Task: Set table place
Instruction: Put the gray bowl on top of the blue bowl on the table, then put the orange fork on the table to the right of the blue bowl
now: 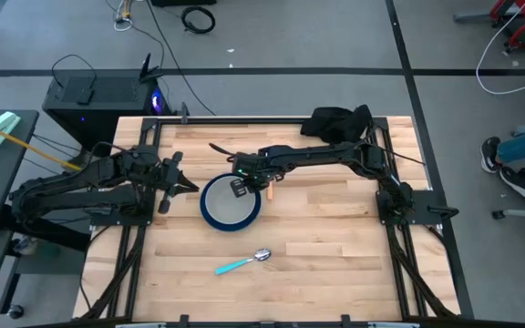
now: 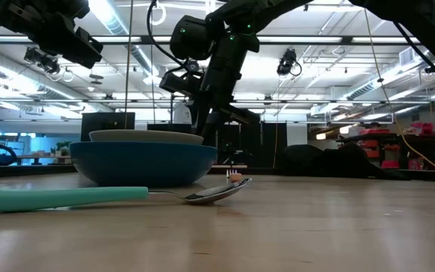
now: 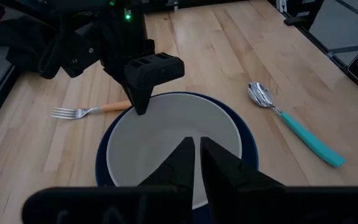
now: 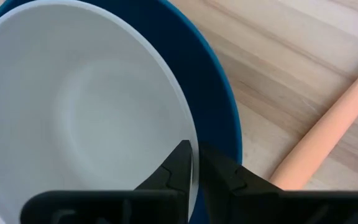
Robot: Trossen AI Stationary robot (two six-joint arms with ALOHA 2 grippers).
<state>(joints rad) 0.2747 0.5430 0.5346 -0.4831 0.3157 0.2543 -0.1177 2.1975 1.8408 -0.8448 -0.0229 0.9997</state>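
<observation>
The bowl (image 1: pixel 229 199) sits inside the blue plate (image 1: pixel 210 215) around the middle of the desk (image 1: pixel 335 264) in the overhead shot. It looks like stiff, smooth plastic or ceramic, probably light but slick, so I'd say the rim is the only place to pinch it. The right gripper (image 1: pixel 239 189) hangs right over the bowl's upper right rim. From its own camera the fingers look nearly closed with the rim edge right at the tips, but I honestly can't tell if it's actually pinching anything. The left gripper (image 1: pixel 173 183) waits just left of the plate, fingers close together, holding nothing.

The fork (image 3: pixel 92 111) is mostly hidden under the right arm from above; only its orange handle peeks out. The spoon (image 1: pixel 242 263) lies alone lower down, a thin, easy pick by its teal handle.
</observation>
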